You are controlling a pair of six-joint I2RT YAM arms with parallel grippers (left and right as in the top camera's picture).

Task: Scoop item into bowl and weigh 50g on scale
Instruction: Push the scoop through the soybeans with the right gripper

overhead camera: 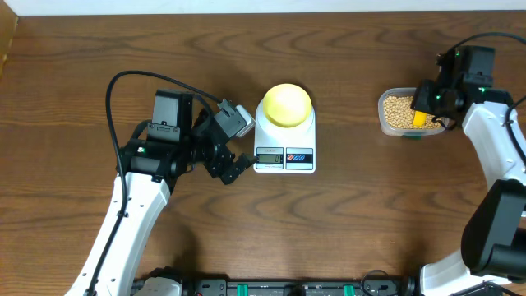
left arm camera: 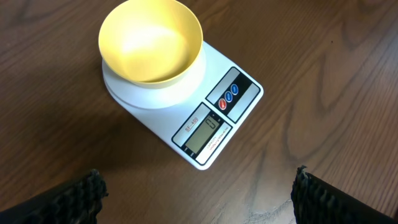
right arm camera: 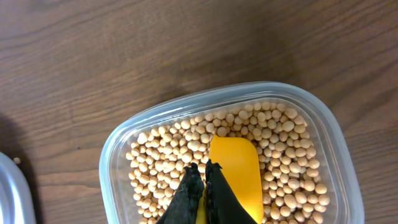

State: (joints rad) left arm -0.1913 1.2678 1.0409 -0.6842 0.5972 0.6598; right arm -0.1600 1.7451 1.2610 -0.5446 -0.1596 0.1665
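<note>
Beans (right arm camera: 168,155) fill the clear tub (right arm camera: 118,149), where the right claw (right arm camera: 202,171), clamped on the yellow scoop (right arm camera: 236,168), should dig deep, then lift level (spills cost grams) toward the empty bowl (left arm camera: 180,68) on the scale (left arm camera: 217,124); left claw (left arm camera: 196,193) gapes, holding nothing.

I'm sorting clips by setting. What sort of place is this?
Probably a robot lab bench staged for kitchen-style weighing: a wooden table, a digital kitchen scale bearing an empty yellow bowl, and a clear tub of beans with a yellow scoop.
</note>
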